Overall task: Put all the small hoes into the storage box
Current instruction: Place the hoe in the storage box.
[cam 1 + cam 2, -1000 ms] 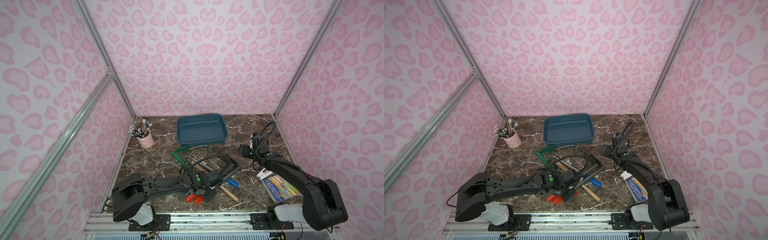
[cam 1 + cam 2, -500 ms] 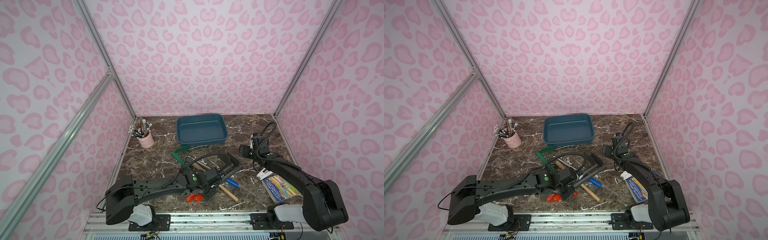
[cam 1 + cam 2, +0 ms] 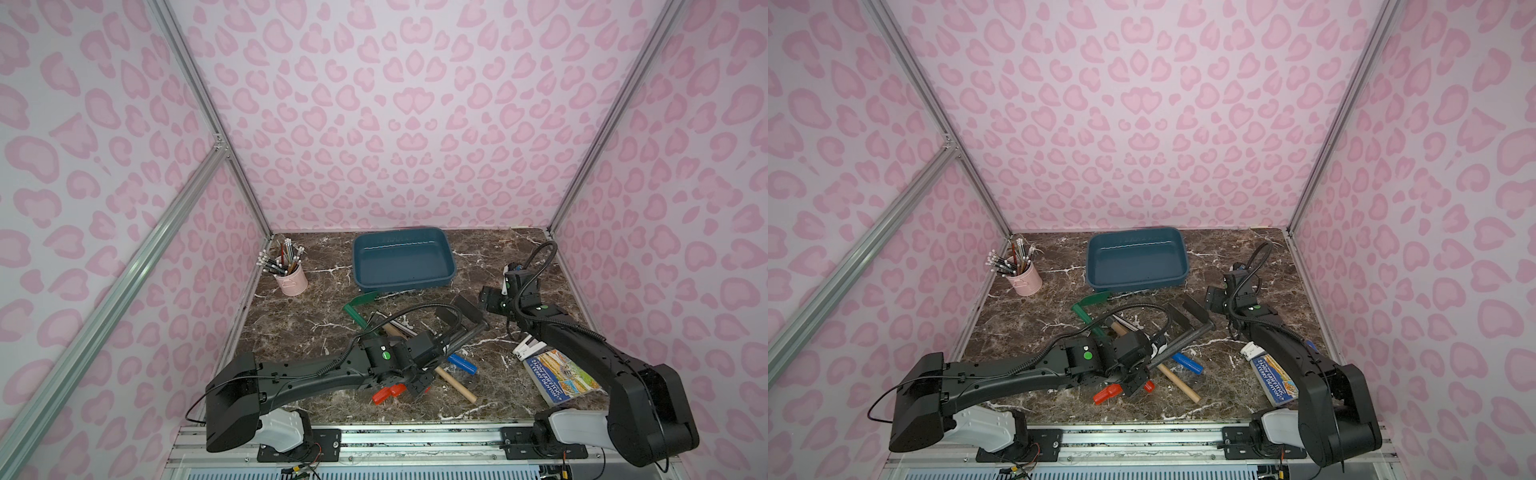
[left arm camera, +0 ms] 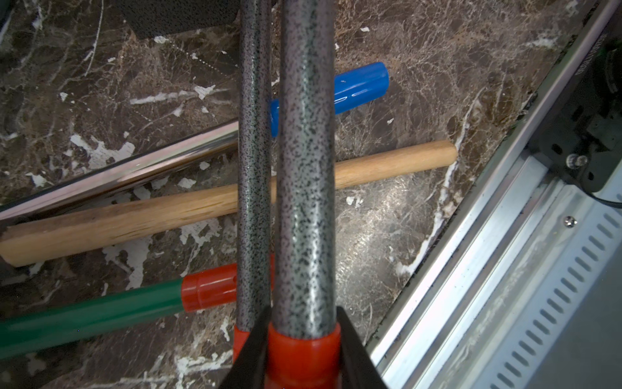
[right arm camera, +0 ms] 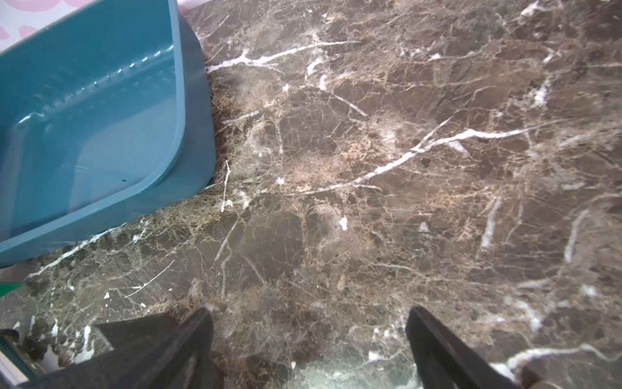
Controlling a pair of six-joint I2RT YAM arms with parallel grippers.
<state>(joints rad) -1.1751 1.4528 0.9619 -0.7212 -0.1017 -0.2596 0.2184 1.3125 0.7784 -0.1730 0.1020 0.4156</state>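
While the right claw (image 5: 308,310) is held open, the small hoe (image 4: 306,202) is gripped by the left claw (image 4: 303,315).

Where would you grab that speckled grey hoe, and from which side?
Take the hoe by its slim round shaft beside the red grip, from above, jaws across it: that end lies over the wooden handle, free to pinch. The left gripper is shut there.

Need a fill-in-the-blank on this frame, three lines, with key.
The left gripper has its fingers shut on the speckled grey metal hoe handle at its ___ cap.
The shallow dark teal plastic storage box contains ___.
The right gripper is ___, above the brown marble tabletop.
Missing: red; nothing; open.
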